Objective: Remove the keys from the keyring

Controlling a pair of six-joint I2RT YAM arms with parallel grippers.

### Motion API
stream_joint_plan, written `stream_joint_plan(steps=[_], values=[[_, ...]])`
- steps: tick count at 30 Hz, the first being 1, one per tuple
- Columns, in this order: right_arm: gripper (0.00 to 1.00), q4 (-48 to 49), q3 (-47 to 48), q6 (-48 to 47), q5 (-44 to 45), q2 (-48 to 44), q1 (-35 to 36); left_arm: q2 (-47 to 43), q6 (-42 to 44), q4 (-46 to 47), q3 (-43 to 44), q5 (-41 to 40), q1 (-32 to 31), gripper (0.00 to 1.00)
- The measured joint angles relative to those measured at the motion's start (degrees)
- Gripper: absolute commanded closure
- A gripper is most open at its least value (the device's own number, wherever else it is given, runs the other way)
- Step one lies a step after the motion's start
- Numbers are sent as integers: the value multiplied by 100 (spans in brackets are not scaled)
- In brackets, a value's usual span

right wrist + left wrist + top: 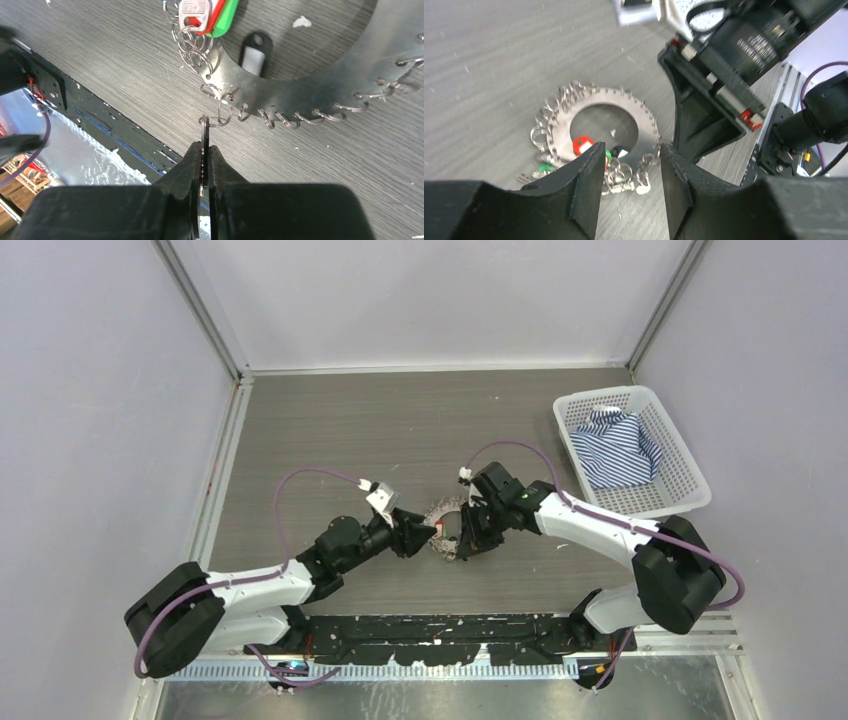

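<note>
Right gripper (205, 155): black fingers pinched tight on thin dark key (204, 135), seen edge-on. The key hangs by a small wire split ring (222, 112) from the rim of the silvery-grey toothed metal keyring (320, 85). Keyring flat on grey wood-grain table (400, 420), between both grippers. Left gripper (631, 160): jaws wide apart, holding nothing, over red- and green-headed keys (583, 145).

Shiny metal keyring (621, 102), matt wood-grain table (499, 60)

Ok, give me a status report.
Left gripper open, at the keyring's edge. Right gripper shut on one key, hooked to the ring. Nothing in the way.
</note>
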Motion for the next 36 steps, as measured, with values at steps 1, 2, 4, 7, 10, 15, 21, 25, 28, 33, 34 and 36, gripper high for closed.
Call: stream_joint_plan(steps=[1,2,4,7,10,15,21,25,28,33,34,36], values=[[99,33,-24,17,-13,4,0,44,-136,-52,-31,26,-2,58],[99,92,-26,33,-33,15,0,118,-238,-83,-48,61,-15,59],[99,238,-24,39,-70,39,0,350,-282,-68,-70,79,-52,61],[99,358,-24,28,-144,133,-17,820,-190,109,-94,120,-138,64],[99,398,-24,20,-232,225,-101,1453,11,492,-98,170,-245,68],[99,562,-76,31,-404,396,-286,2103,385,1080,-101,20,-625,68],[99,621,-125,31,-535,675,-334,2186,763,1342,-94,-549,-1126,68],[99,595,-181,17,-544,675,-350,2186,809,1316,-68,-984,-1163,70],[99,568,-240,0,-498,675,-352,2170,778,1290,-35,-1268,-1178,71],[99,492,-374,-15,-363,673,-378,2083,654,1222,-17,-1554,-1333,71],[99,474,-387,-15,-337,673,-378,2083,649,1207,-9,-1580,-1366,72],[99,468,-398,-15,-310,662,-378,2083,634,1185,9,-1609,-1401,72]])
